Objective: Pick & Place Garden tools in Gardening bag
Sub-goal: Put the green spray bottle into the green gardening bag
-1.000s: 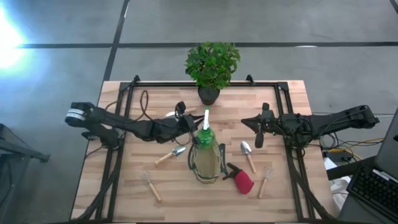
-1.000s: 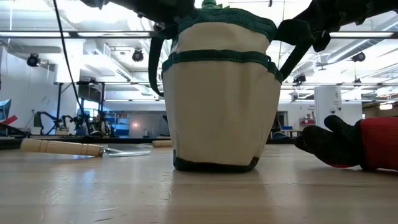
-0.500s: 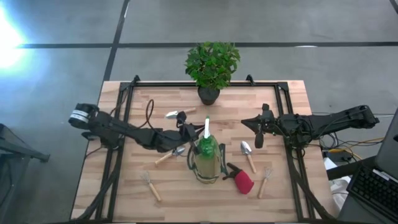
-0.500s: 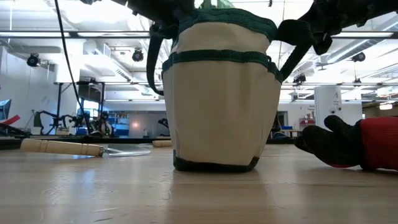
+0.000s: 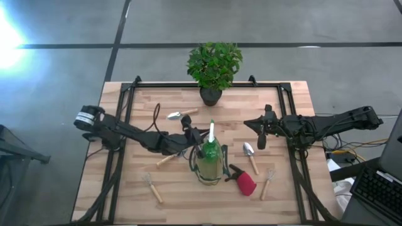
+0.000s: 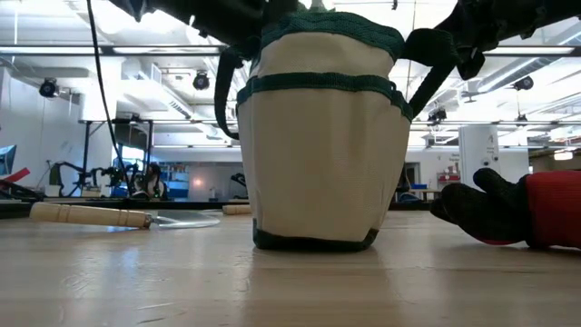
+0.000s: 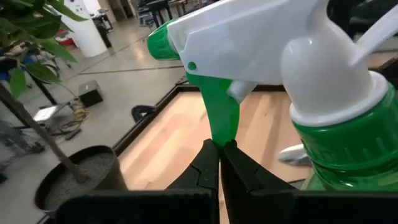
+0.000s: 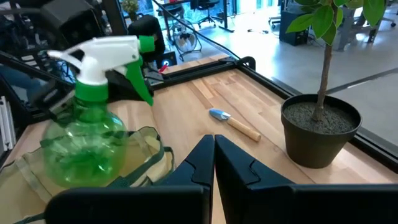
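- Left gripper (image 7: 221, 145) is seen pinched narrow on the trigger tip of the spray bottle (image 5: 211, 149), which is held just ahead of its fingers
- The gardening bag (image 6: 318, 163) stands directly below the gripper, and the bottle's body is judged to be partly inside its mouth
- The bottle should be lowered upright until it is borne by the bag and only then released, lest the soft bag be tipped
- Right gripper (image 5: 260, 142) is held closed, well apart to the right, near a trowel (image 5: 249, 150)

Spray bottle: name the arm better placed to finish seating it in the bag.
Left. Its gripper is at the spray bottle in the bag; the right gripper waits apart.
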Controlling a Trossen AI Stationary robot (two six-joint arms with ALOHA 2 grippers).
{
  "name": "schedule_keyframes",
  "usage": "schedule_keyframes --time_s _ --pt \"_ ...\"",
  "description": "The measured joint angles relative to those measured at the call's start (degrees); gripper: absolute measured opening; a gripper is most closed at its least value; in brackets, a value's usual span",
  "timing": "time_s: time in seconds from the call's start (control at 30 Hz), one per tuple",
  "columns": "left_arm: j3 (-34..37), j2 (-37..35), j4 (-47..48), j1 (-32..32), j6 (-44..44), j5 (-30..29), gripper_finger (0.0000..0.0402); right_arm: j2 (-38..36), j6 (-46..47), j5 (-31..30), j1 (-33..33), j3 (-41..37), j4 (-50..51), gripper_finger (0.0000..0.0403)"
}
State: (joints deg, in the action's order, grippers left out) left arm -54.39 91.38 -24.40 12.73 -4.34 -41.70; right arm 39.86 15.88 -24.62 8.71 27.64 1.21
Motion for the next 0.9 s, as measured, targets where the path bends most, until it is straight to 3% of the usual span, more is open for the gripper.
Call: schedule_keyframes --time_s 0.13,0.5,0.77,0.9 --pt "0.1 1.3 -0.1 -0.5 -4.0 -2.6 0.0005 0.0 0.0 0.0 0.0 0.0 0.0 0.0008" --pt "0.2 4.4 -0.1 -2.0 -6.8 -3.0 0.0005 0.0 0.0 0.0 0.0 0.0 0.0 0.0008" --pt "0.3 4.5 0.6 -2.0 -13.6 -2.8 0.0005 0.0 0.0 0.0 0.0 0.0 0.2 0.0008" --pt "0.3 4.5 0.9 -2.1 -11.3 -0.6 0.0005 0.0 0.0 0.0 0.0 0.0 0.3 0.0008"
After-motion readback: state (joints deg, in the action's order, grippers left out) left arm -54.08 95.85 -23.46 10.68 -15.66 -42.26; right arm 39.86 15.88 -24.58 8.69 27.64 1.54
